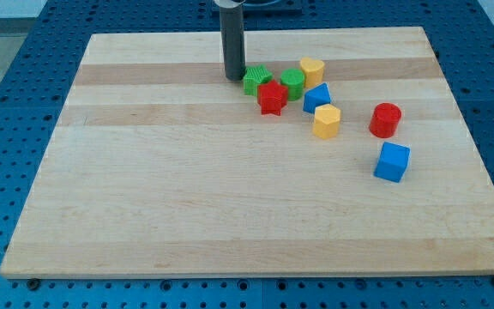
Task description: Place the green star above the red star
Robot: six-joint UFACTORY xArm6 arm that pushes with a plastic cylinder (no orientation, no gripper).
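The green star lies near the view's top centre of the wooden board. It touches the red star, which sits just below and to its right. My tip stands on the board right at the green star's left edge, touching it or nearly so.
A green cylinder sits right of the green star. A yellow block, a blue block and a second yellow block cluster to the right. A red cylinder and a blue cube lie farther right.
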